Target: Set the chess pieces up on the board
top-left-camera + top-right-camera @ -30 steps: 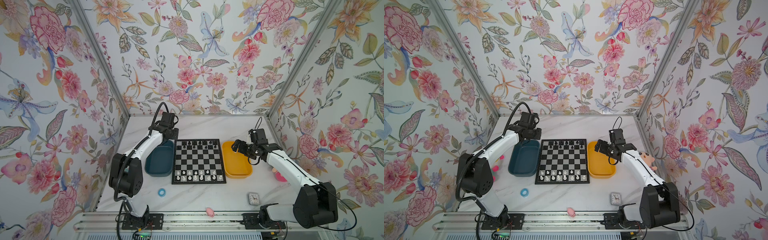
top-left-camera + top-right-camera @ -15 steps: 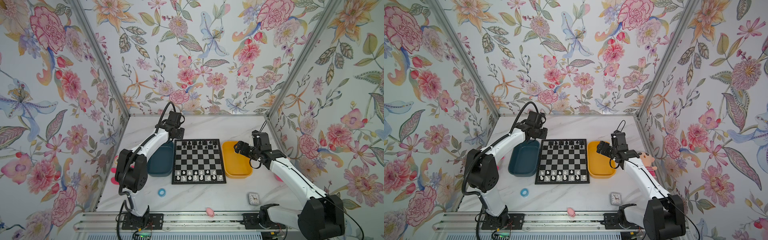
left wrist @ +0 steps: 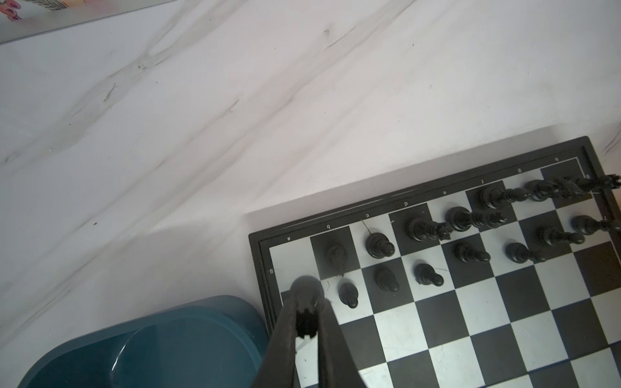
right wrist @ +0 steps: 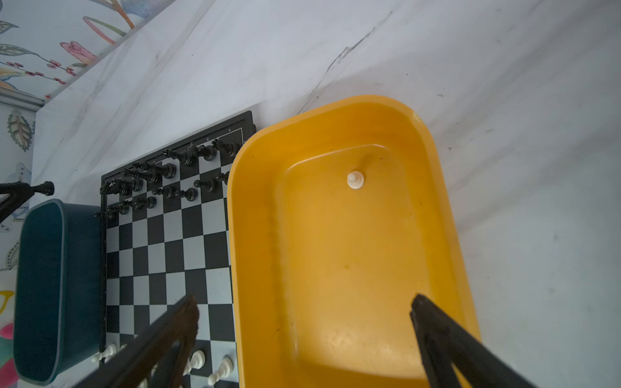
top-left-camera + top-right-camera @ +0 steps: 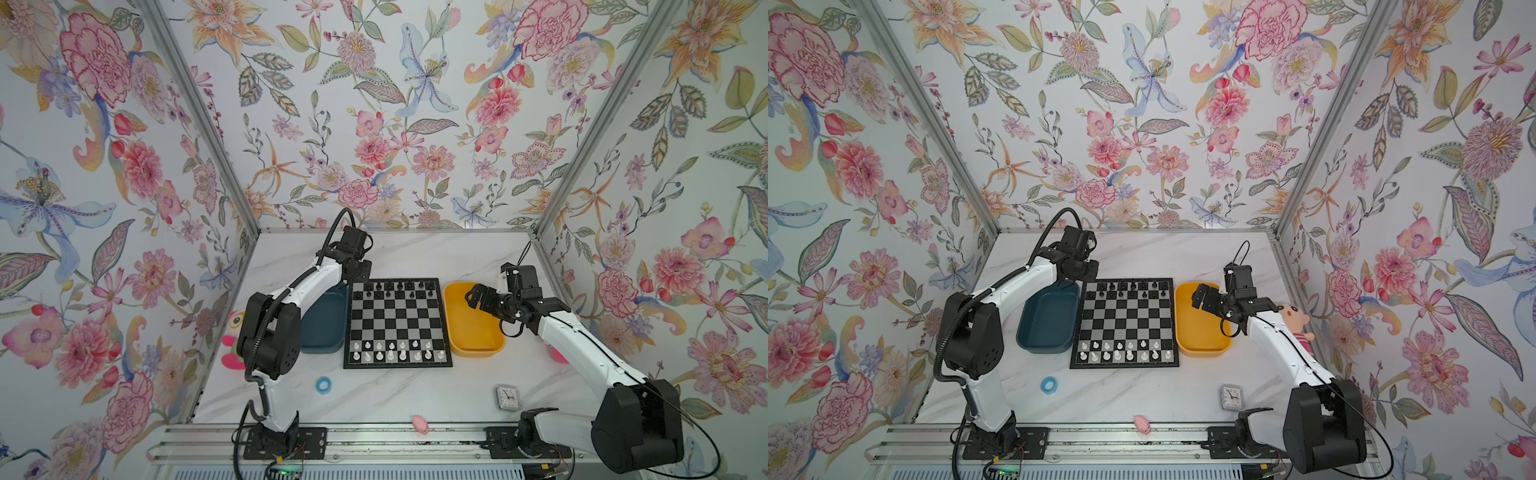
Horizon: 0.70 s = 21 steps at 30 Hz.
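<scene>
**Board** [image 5: 397,322]: square, lying flat. Black pieces [image 5: 400,285] stand on its two far ranks and white pieces [image 5: 391,355] on its two near ranks.

**Black rook** [image 3: 306,289]: over the board's far-left corner, pinched between the fingers of the left gripper [image 3: 306,312]. Its long axis runs along the fingers, with the round base outermost past the tips and the crenellated top back between them. It hangs clear of the board.

**Teal bin** [image 3: 151,336]: oblong, just beside the board's left edge, long side parallel to it.

**Yellow bin** [image 4: 437,201]: oblong, just beside the board's right edge. It holds one white pawn [image 4: 355,179] near its far end, apparently upright.

**Right gripper** [image 4: 304,302]: above the yellow bin, jaws spread wide and holding nothing.
</scene>
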### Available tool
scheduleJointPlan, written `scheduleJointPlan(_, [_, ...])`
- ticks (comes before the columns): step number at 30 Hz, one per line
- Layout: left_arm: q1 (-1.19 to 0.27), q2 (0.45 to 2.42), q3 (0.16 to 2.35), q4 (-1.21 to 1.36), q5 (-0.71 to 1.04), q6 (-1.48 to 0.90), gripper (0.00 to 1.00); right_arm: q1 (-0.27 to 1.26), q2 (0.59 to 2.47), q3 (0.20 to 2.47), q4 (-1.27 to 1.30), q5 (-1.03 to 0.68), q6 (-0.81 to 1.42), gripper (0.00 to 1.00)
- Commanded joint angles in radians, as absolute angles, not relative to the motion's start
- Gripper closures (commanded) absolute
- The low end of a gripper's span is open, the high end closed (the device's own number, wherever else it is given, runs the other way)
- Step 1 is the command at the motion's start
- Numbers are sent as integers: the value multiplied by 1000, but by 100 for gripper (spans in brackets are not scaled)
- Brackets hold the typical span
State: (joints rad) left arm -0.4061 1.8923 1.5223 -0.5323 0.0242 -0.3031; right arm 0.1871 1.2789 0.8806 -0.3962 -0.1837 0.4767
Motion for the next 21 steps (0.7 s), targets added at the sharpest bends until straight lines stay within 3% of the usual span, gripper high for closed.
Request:
scheduleJointPlan(1, [-416, 1911, 1536, -553, 43, -298, 96, 184, 1275, 895, -397, -222, 453, 0])
scheduleJointPlan(21, [-417, 1996, 1517, -540, 35, -305, 96, 178, 1253, 880, -377, -244, 438, 2])
